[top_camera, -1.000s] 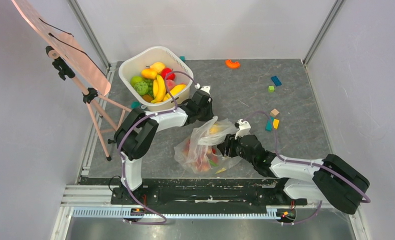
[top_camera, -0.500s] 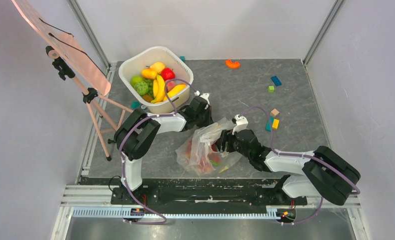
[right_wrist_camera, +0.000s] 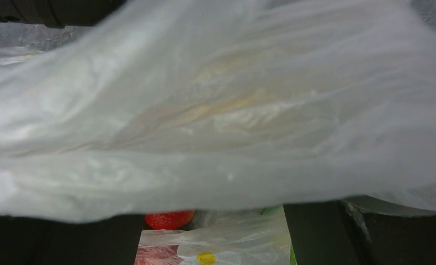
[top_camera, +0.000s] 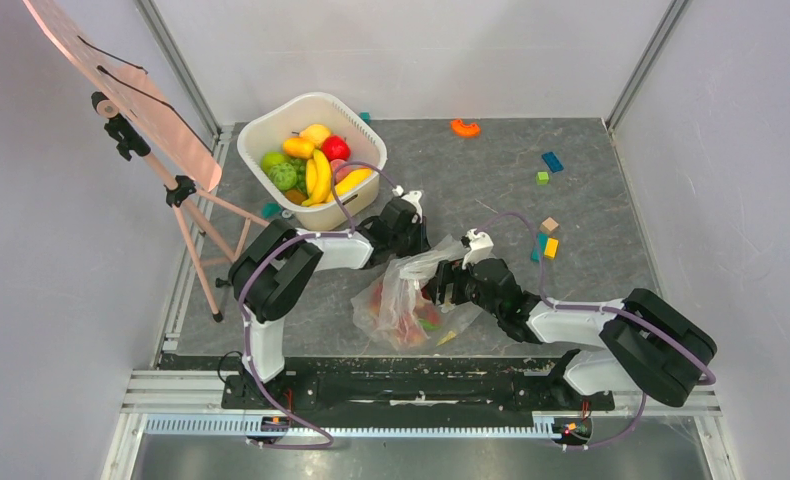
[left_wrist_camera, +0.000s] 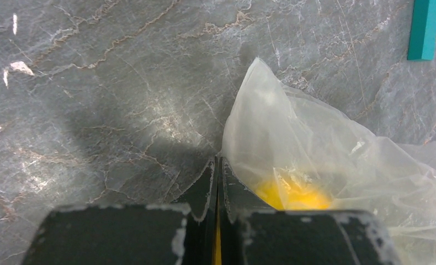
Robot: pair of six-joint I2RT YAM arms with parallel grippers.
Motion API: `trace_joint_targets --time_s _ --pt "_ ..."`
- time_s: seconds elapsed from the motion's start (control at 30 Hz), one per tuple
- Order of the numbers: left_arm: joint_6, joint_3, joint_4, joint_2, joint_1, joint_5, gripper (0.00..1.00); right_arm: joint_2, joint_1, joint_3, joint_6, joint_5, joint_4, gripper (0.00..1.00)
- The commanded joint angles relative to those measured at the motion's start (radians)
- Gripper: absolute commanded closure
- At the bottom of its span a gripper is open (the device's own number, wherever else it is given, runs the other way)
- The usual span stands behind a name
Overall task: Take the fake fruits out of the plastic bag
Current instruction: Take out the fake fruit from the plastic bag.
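1. The plastic bag [top_camera: 411,290] lies on the worktop [top_camera: 531,180] between the two arms. The fake fruits [top_camera: 403,322] are heaped in its near, low belly.
2. The left claw [left_wrist_camera: 218,165] is clenched. The bag's far edge runs straight into the seam between its fingers, so I judge that it pinches the thin film and holds that end up. A yellow fruit [left_wrist_camera: 293,194] shows through the film just beside its tips.
3. The right claw [right_wrist_camera: 216,237] is spread wide and grasps nothing. Film drapes across the view above it, and a red fruit [right_wrist_camera: 169,218] shows low between its fingers.
4. The coming move turns on this: the fruits lie ahead of the right claw and a little below it, toward the robot's left. The right arm is the nearer one to them, while the left is busy with the bag.
5. The bag's long axis runs from the pinched far end down to the near belly, slanting slightly left. The raised end points away, toward the left claw.
6. Whether the right claw is inside the bag's mouth or only under a fold, I cannot tell.
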Motion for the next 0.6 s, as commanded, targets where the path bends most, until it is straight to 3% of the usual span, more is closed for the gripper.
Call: trace_joint_targets --time_s 0.0,0.37,0.57 --pt "-0.021 -0.049 0.005 -0.039 -0.036 0.083 0.98 -0.009 -0.004 0.038 0.001 0.04 0.058 0.16" --pt "-0.035 -0.133 0.049 -0.071 -0.042 0.098 0.98 -0.122 -0.004 0.012 0.023 0.087 0.025 0.12" --pt "-0.036 -0.137 0.051 -0.075 -0.044 0.103 0.98 -0.077 -0.005 0.048 0.015 0.1 -0.039 0.14"
